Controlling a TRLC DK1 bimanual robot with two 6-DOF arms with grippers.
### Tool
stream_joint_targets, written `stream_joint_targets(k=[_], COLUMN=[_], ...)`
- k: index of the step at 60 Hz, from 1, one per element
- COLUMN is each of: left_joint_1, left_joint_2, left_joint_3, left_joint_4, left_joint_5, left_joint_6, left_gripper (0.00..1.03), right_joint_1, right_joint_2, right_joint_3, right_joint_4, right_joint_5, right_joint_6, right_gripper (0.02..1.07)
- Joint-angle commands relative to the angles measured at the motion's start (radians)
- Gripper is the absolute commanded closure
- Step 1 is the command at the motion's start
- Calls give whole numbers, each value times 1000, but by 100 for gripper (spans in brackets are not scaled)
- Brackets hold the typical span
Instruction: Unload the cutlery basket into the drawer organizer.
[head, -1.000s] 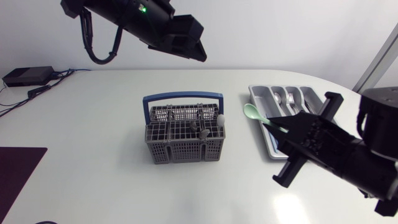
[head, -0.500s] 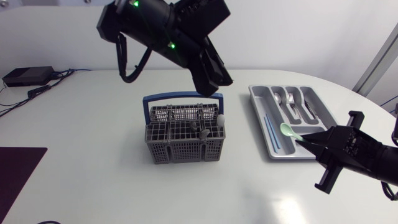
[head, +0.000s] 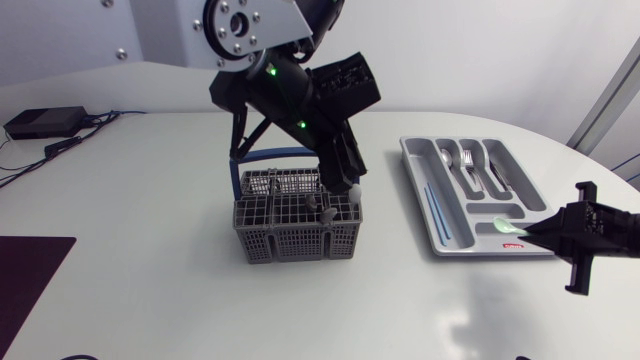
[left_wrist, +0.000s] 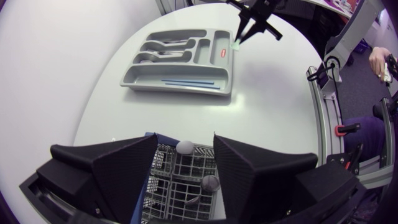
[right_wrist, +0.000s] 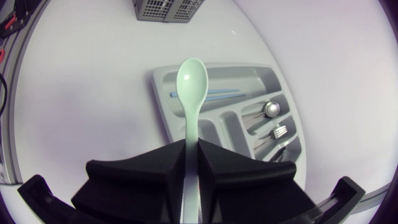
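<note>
— What's shifted?
— Your left gripper (head: 343, 183) has swung down and now hangs open right over the basket (head: 297, 228), with a white-knobbed handle (left_wrist: 185, 147) under the gap. Your right gripper (right_wrist: 191, 144) has carried the spoon (right_wrist: 191, 93) away from the basket. It's clamped on the stem, bowl pointing ahead, and the tray (right_wrist: 163, 102) lies beneath and ahead of it.
— Where could I slip?
— Let go here and the spoon may straddle a divider or the near rim, since the bowl looks to be over the tray's end rather than along a slot. On the left, those wide fingers could catch the basket's blue handle (head: 236, 178) or its wall going down.
— What can't you see?
— The spoon's height above the tray, its stem inside the fingers, and most of the basket's contents under your left arm
</note>
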Motion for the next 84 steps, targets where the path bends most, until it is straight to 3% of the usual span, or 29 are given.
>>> stream_joint_targets(k=[1,11,23,45,56,73,84], left_joint_1=[-9,-18,-61,-64,-63,-63,-66], left_joint_2=[-35,-73,-125,-254,-292,-320,-321], left_joint_3=[-40,-74,-140,-258,-292,-306,-310], left_joint_4=[-6,-1,10,26,30,33,34], left_joint_5=[-7,-32,-69,-84,-86,-86,-86], left_joint_6=[17,-6,-29,-68,-72,-72,-72], left_gripper=[23,23,23,23,23,23,23], right_joint_1=[-34,-42,-11,76,95,93,90], right_joint_2=[89,209,318,419,428,354,287], right_joint_3=[82,176,238,205,153,102,91], right_joint_4=[-26,-36,66,279,322,317,251], right_joint_5=[4,57,123,232,274,266,246], right_joint_6=[-130,-236,-262,-283,-303,-294,-290], right_gripper=[101,101,101,101,101,101,101])
